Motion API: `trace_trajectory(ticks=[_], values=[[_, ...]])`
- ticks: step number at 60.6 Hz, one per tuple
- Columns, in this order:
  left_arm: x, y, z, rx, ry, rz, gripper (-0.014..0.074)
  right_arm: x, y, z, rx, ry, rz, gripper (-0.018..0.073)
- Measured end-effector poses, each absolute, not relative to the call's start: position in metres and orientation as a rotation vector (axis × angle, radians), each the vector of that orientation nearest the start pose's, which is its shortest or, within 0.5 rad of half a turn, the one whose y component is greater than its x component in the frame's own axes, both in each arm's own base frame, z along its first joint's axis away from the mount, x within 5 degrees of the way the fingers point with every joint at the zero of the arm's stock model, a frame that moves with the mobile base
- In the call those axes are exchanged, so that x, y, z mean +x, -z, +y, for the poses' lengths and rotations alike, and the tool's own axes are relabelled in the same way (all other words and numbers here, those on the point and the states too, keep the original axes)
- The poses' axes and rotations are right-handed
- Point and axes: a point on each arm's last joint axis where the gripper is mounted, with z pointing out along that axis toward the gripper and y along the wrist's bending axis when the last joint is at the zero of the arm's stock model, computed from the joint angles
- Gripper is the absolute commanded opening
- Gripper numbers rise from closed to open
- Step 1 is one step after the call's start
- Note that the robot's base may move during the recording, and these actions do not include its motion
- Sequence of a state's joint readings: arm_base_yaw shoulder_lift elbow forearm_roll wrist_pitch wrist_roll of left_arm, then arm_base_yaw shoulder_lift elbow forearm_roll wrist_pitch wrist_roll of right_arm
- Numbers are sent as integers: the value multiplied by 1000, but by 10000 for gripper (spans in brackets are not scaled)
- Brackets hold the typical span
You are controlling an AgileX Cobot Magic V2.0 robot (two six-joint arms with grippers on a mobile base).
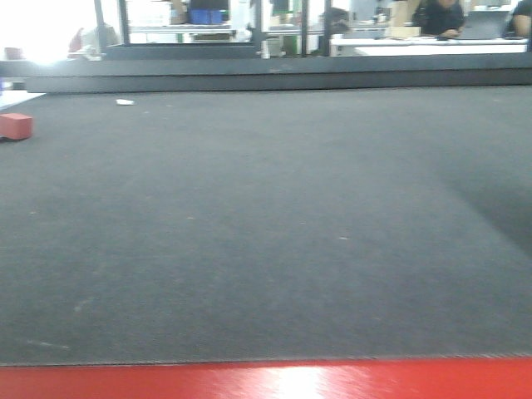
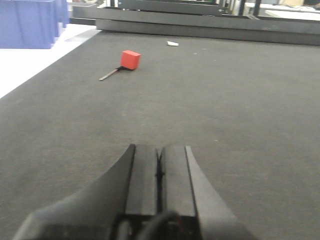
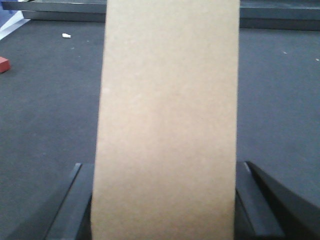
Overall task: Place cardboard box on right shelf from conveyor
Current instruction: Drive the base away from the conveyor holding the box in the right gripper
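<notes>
The cardboard box (image 3: 167,115) stands lengthwise between the fingers of my right gripper (image 3: 165,205), clamped on its long sides over the conveyor (image 3: 45,110), I judge so it can ride to the right shelf, while my left gripper (image 2: 159,172) hangs empty, fingers pressed together, out of the way.

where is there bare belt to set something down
Most of the conveyor belt is bare, from its red front edge to the back rail. Only the far left is occupied: a red block and a white scrap.

No readable txt, labels or nos. in any view; cardboard box (image 3: 167,125) face unmarked.
</notes>
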State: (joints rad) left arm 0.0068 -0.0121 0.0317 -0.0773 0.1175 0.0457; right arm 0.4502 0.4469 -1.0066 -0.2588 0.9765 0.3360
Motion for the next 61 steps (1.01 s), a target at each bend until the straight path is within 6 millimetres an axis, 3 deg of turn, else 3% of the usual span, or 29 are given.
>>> trace_trajectory(ticks=[61], values=[[57,-192,0,-24,26,1620,-116,39,-420,-3,-100,-237,1884,173]])
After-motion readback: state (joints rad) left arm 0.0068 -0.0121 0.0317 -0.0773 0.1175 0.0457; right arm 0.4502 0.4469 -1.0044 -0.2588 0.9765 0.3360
